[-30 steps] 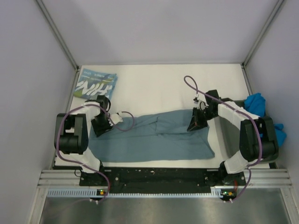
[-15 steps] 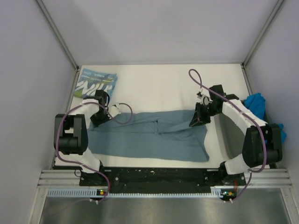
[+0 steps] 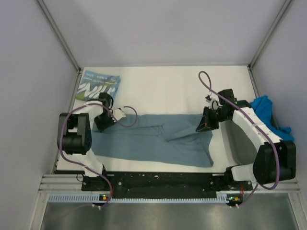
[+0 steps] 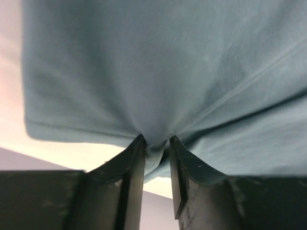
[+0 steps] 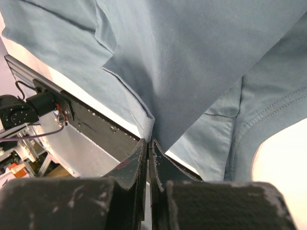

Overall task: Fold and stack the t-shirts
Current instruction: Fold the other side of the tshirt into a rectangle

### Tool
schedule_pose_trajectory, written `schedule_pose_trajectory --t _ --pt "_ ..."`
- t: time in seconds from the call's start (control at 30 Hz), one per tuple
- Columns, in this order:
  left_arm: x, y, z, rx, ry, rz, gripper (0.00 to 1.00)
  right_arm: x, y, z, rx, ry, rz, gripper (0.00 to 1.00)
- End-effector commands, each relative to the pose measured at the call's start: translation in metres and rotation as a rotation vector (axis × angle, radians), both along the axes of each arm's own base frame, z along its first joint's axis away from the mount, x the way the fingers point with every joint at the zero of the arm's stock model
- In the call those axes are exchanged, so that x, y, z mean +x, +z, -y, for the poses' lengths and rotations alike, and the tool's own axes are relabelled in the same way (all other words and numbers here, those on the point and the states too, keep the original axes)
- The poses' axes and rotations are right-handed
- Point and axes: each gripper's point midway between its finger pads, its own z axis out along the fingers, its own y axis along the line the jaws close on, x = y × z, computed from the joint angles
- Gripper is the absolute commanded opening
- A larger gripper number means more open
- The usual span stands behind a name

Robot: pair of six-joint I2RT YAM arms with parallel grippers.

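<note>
A plain slate-teal t-shirt [image 3: 153, 141] lies stretched across the white table between the two arms. My left gripper [image 3: 103, 120] is partly open on its left edge; the left wrist view shows the cloth [image 4: 158, 86] between the fingers. My right gripper [image 3: 205, 123] is shut on its right upper edge, lifted slightly; the right wrist view shows the hem [image 5: 192, 81] caught in the closed jaws. A folded teal t-shirt with white "NIH" lettering [image 3: 98, 86] lies at the far left corner. A bright blue t-shirt [image 3: 268, 112] lies crumpled at the right.
A dark grey-green tray [image 3: 240, 143] sits at the right under the right arm. The black base rail [image 3: 163, 181] runs along the near edge. Grey walls close in the table on three sides.
The left gripper has moved slightly away from the bases. The right gripper has lifted, and the shirt's right part now hangs more bunched.
</note>
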Motion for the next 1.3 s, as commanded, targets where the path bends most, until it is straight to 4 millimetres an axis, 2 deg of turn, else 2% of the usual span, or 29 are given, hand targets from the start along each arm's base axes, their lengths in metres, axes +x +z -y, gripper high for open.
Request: schedule_pose_trajectory --t 0.0,0.07,0.13,0.2,0.27,0.37,0.47,0.5,0.63,0.8,0.87,0.97,1.13,1.27 --pt "0.007 -0.016 0.002 -0.014 -0.003 0.007 0.35 0.005 0.001 -0.001 0.017 -0.008 0.026 0.0" --pt "0.012 -0.014 -0.003 0.011 0.001 0.03 0.35 0.005 0.001 0.0 0.012 -0.003 0.03 0.0" --pt "0.018 -0.009 -0.008 0.043 0.006 0.057 0.25 0.005 0.0 0.0 0.012 0.0 0.029 0.0" --pt "0.021 -0.001 -0.011 0.06 0.012 0.069 0.23 0.004 -0.002 0.0 0.01 0.0 0.025 0.0" --pt "0.022 0.006 -0.01 0.056 0.021 0.07 0.3 0.004 -0.002 0.0 0.009 0.004 0.026 0.0" --pt "0.018 0.014 -0.006 0.027 0.02 0.065 0.45 0.004 -0.002 0.001 0.006 0.006 0.027 0.0" --pt "0.016 0.017 -0.003 0.003 0.015 0.056 0.49 0.005 -0.003 0.001 0.005 0.005 0.026 0.0" --pt "0.016 0.017 -0.003 0.003 0.015 0.052 0.47 0.005 -0.003 0.001 0.006 0.008 0.027 0.0" --pt "0.014 0.014 -0.003 0.003 0.039 0.024 0.27 0.006 -0.004 0.002 0.005 0.009 0.027 0.0" --pt "0.013 0.02 0.002 -0.028 0.056 0.031 0.3 0.005 -0.003 0.002 0.006 0.006 0.028 0.0" --pt "0.014 0.024 0.002 -0.034 0.057 0.038 0.26 0.005 -0.002 0.002 0.007 0.004 0.027 0.0" --pt "0.015 0.027 0.003 -0.037 0.05 0.044 0.0 0.005 0.0 0.002 0.007 0.001 0.03 0.0" --pt "0.022 0.039 0.0 -0.021 0.056 0.074 0.0 0.002 0.009 0.002 0.014 0.002 0.044 0.0" --pt "0.036 0.06 -0.01 0.035 0.06 0.137 0.0 -0.003 0.024 0.0 0.029 0.009 0.053 0.0"
